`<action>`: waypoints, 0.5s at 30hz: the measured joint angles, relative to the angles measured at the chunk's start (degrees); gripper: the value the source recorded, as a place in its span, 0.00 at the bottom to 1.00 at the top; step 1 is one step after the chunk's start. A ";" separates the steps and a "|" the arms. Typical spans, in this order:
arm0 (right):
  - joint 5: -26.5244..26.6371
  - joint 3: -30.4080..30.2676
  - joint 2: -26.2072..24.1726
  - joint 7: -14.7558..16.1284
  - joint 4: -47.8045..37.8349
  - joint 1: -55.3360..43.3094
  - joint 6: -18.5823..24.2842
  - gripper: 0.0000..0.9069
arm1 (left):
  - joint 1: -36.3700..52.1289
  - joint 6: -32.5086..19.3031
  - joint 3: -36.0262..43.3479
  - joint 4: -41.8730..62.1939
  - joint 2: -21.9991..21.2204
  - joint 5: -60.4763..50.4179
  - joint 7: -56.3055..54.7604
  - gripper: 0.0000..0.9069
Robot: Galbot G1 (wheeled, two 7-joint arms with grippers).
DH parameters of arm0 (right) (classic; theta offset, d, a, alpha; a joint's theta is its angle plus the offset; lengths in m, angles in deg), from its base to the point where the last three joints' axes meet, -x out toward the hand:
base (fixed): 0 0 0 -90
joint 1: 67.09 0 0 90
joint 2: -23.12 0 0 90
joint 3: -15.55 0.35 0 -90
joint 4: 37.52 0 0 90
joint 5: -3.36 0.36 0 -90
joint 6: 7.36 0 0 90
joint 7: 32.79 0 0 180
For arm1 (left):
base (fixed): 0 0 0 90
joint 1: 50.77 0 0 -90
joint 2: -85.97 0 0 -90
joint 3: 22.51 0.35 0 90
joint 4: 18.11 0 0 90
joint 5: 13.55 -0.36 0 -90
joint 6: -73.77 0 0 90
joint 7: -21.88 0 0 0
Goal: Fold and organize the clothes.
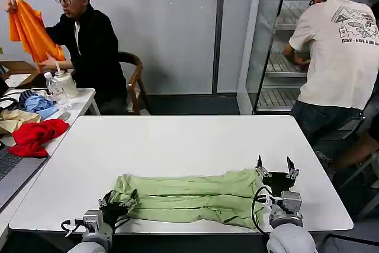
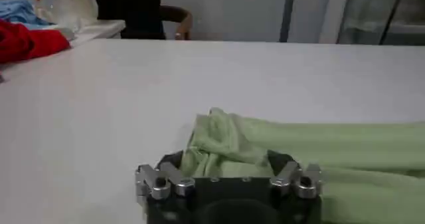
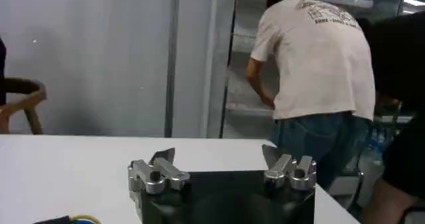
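One of the clothes, a light yellow-green shirt (image 1: 189, 197), lies folded into a long band across the white table (image 1: 177, 140) near its front edge. My left gripper (image 1: 121, 198) sits low at the band's left end. In the left wrist view this gripper (image 2: 226, 162) is open, its fingers wide apart with the bunched end of the shirt (image 2: 319, 145) lying between them. Above the band's right end my right gripper (image 1: 275, 167) is lifted off the cloth. It is open with nothing between its fingers (image 3: 163, 157), over bare table in the right wrist view.
A side table at the left holds a red cloth (image 1: 32, 134), a blue cloth (image 1: 38, 103), bottles (image 1: 59, 87) and a laptop (image 1: 12, 170). A wooden chair (image 1: 135, 78) stands behind the table. An open glass-door cabinet (image 1: 278, 45) is at the back right.
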 measured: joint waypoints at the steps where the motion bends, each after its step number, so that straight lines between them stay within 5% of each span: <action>1: 0.00 -0.02 0.03 0.00 -0.06 -0.03 0.04 1.00 | -0.04 -0.16 0.02 0.05 -0.01 0.01 -0.02 0.02; 15: 0.01 -0.27 0.29 -0.47 -0.73 -0.26 0.30 1.00 | -0.13 -1.35 -0.23 0.93 -0.11 -0.17 0.00 0.02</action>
